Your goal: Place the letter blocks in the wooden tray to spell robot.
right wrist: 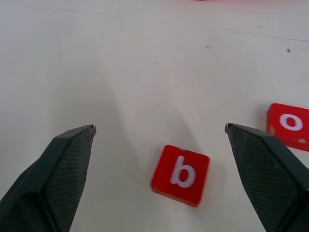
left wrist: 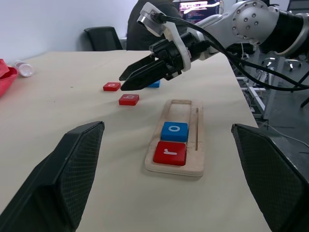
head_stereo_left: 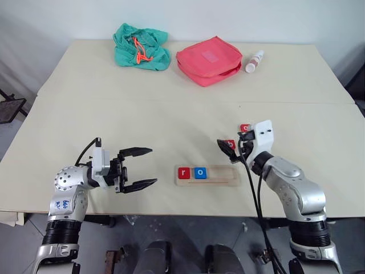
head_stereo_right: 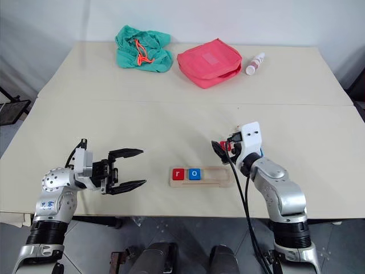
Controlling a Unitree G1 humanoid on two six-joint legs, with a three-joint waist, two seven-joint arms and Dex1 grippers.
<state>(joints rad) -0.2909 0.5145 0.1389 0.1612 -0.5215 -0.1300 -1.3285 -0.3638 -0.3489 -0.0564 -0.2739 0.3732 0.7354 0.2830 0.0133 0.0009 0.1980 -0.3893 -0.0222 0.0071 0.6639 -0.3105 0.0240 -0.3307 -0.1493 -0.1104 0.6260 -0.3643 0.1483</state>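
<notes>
I take the wooden tray (head_stereo_left: 206,174) as my landmark; it lies flat on the desk (head_stereo_left: 171,114) near the front edge, between my two arms. Two letter blocks already sit in its groove at the end nearer my left arm: the red r block (head_stereo_left: 183,173) outermost, and the blue o block (head_stereo_left: 200,172) next to it on the inner side; the remainder of the groove is bare wood. Beyond the tray's other end, on my right side, the red b block (right wrist: 180,174) lies flat on the desk, apart from the tray. A little farther from the tray than that is the red o block (right wrist: 290,125), and in the left wrist view I can make out a blue block (left wrist: 153,84) half hidden behind my right end effector; I cannot read its letter. My right end effector (right wrist: 159,130) hangs over the b block with its fingers spread wide on either side, gripping nothing. My left end effector (head_stereo_left: 138,168) hovers off the tray's r end, pointing toward it, fingers also released and empty. Far beyond the tray, at the back of the desk, lie a green cloth bag (head_stereo_left: 141,47), a pink pouch (head_stereo_left: 209,59) and a small white bottle (head_stereo_left: 254,61).
</notes>
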